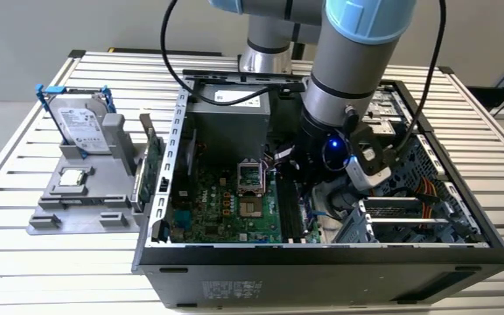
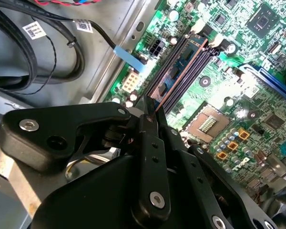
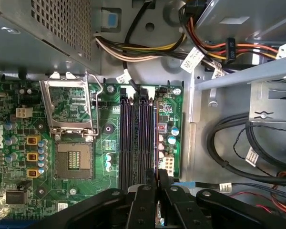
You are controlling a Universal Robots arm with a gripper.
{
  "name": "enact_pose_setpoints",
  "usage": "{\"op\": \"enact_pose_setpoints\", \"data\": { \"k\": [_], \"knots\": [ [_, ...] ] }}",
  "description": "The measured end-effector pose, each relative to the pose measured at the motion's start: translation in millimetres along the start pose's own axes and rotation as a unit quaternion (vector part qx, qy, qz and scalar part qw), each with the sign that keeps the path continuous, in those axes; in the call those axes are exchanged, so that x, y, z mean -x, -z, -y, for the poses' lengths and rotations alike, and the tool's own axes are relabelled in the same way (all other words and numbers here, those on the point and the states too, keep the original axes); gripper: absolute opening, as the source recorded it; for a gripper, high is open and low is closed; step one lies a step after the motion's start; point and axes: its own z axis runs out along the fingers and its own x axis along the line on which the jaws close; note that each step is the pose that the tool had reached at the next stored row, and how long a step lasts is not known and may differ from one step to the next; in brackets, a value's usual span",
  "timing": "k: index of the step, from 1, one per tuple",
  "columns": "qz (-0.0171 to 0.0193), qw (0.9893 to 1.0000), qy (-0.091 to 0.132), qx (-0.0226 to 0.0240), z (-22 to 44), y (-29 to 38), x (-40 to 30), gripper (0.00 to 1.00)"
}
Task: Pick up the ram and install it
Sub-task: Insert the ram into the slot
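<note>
Gripper (image 2: 151,113) closed on the ram (image 2: 174,74), upright in the motherboard slots (image 3: 138,138).

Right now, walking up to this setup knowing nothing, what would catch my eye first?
The big robot arm reaching down into the open computer case on the slatted table. In the second wrist view its gripper holds the ram edge-down at the black memory slots beside the empty processor socket.

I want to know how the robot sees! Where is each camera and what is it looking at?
Exterior view: off the arm, above the open computer case; arm shows.
First wrist view: on the arm, facing the motherboard; gripper shows.
Second wrist view: on the arm, slanted; gripper on the ram.
Both wrist views share the memory slots.
</note>
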Motion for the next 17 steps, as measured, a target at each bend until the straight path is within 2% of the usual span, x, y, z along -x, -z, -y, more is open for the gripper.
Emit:
{"op": "enact_pose_setpoints", "data": {
  "k": [5, 12, 17],
  "knots": [
    [-0.0024, 1.0, 0.0, -0.0016, -0.1, -4.9, 0.0, 0.0],
    [-0.0033, 1.0, 0.0, -0.0019, -0.3, -13.4, -0.1, 0.0],
    [-0.0035, 1.0, 0.0, -0.002, -0.6, -15.3, -0.1, 0.0]
  ]
}}
